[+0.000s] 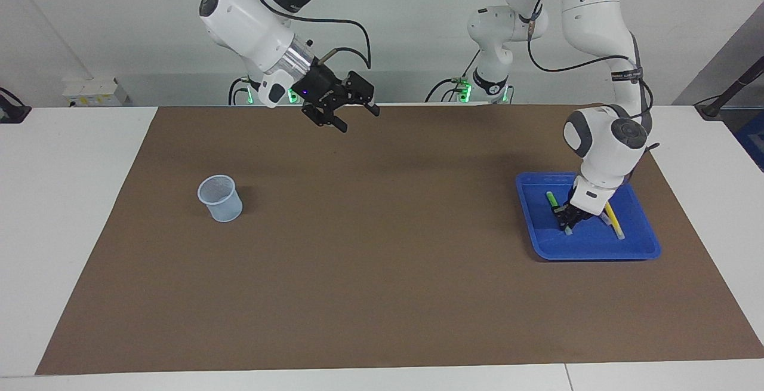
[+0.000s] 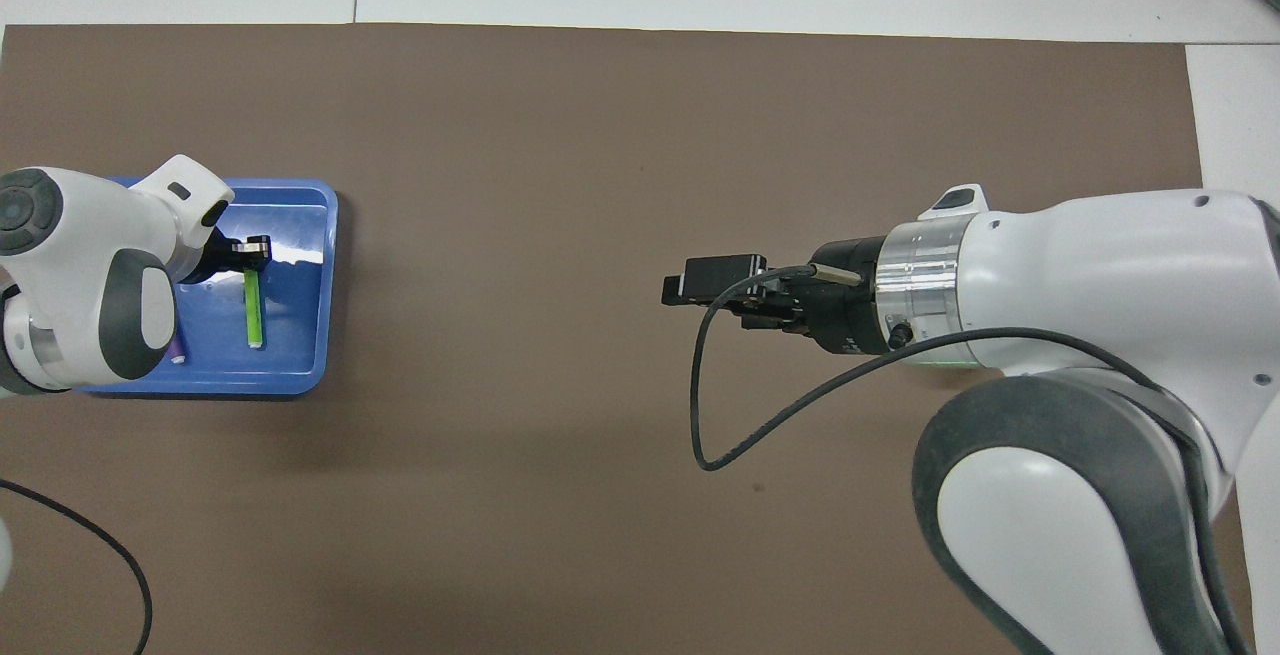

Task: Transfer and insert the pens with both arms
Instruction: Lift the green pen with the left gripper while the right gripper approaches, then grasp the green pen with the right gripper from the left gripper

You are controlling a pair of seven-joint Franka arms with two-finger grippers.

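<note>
Tray: blue tray (image 1: 638,248) on the brown mat (image 1: 382,271), at the left arm's end of the table; it holds all three pens.
Left gripper: left gripper (image 1: 567,221) lowered into the tray, its fingertips pressed together on the lime green pen (image 1: 553,201), gripping it close to its pale cap end.
Lime green pen: lies flat in the tray under the left gripper; its green barrel runs out from the fingertips toward the robots, plainly seen in the overhead view (image 2: 254,309).
Yellow pen: yellow pen (image 1: 612,218) lies in the tray just beside the left gripper, toward the table's end, partly covered by the wrist.
Purple pen: purple pen (image 2: 177,350) shows only a short end past the left arm's wrist housing in the overhead view; the rest is hidden.
Right gripper: right gripper (image 1: 357,113) held in the air over the bare middle of the mat, fingers spread apart and holding nothing, pointing toward the left arm's end of the table.
Cup: pale mesh cup (image 1: 220,198) stands upright on the mat at the right arm's end, well apart from the right gripper; the overhead view has the right arm covering it.
</note>
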